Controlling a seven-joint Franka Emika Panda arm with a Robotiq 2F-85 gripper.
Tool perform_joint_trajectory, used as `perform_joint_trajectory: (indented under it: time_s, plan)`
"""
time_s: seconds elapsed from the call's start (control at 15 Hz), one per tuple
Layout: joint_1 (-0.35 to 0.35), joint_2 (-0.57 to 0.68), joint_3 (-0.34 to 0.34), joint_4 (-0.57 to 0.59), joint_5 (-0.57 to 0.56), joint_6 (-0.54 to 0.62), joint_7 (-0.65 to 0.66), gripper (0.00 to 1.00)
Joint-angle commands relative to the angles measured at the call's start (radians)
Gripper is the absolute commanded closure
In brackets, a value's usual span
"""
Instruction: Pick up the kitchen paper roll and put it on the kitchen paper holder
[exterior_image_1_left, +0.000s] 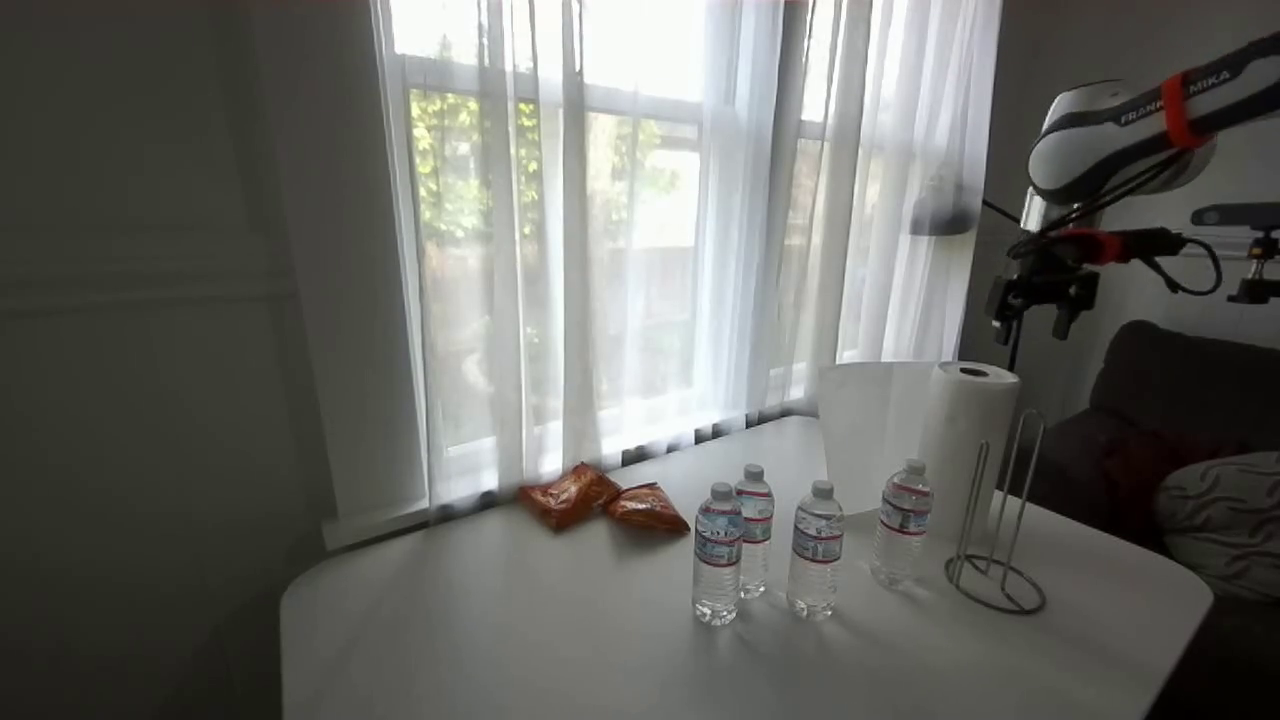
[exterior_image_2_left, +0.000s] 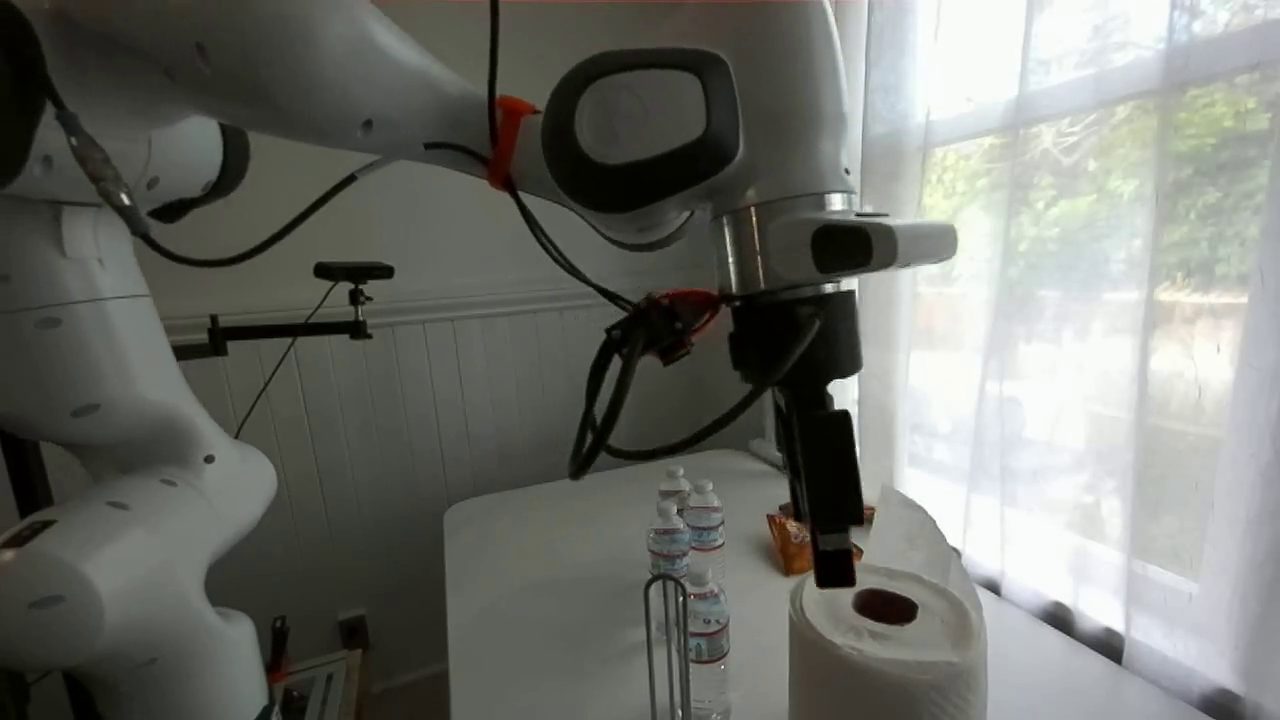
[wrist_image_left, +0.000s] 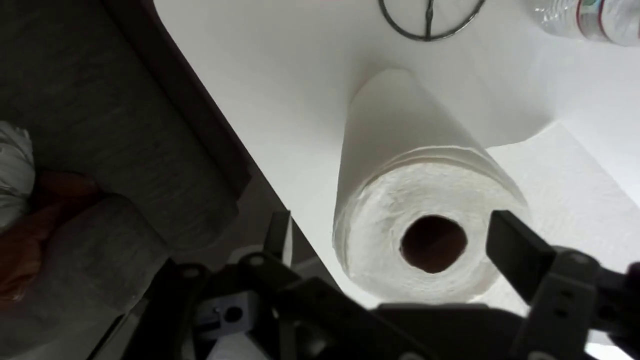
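One paper roll (wrist_image_left: 425, 187) stands near the table edge (wrist_image_left: 265, 150), clear of the holder (wrist_image_left: 429, 21), below the spread hand (exterior_image_1_left: 1032, 330).

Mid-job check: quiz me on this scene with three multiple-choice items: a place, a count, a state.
1. Where is the kitchen paper roll?
A) On the table, beside the kitchen paper holder
B) Slid onto the holder's rods
C) Lying across the holder's base

2. How many water bottles stand on the table?
A) Two
B) Three
C) Four

3. How is the hand?
A) Shut on the roll
B) Open
C) Shut on a bottle

1 A: a gap shows between roll and ring base in the wrist view.
2 C: four show in both exterior views.
3 B: its fingers stand apart in the wrist view.
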Motion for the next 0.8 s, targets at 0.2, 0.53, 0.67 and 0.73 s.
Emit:
perform_joint_trajectory:
  time_s: [0.2, 0.53, 0.67, 0.73]
  plan:
    - [-0.006, 0.098, -0.012, 0.041, 0.063, 0.051, 0.063, 0.0]
    - [-0.01, 0.131, -0.017, 0.043, 0.066, 0.084, 0.098, 0.0]
    - [-0.011, 0.137, -0.02, 0.045, 0.067, 0.087, 0.108, 0.0]
    - [-0.011, 0.141, -0.022, 0.046, 0.07, 0.088, 0.108, 0.0]
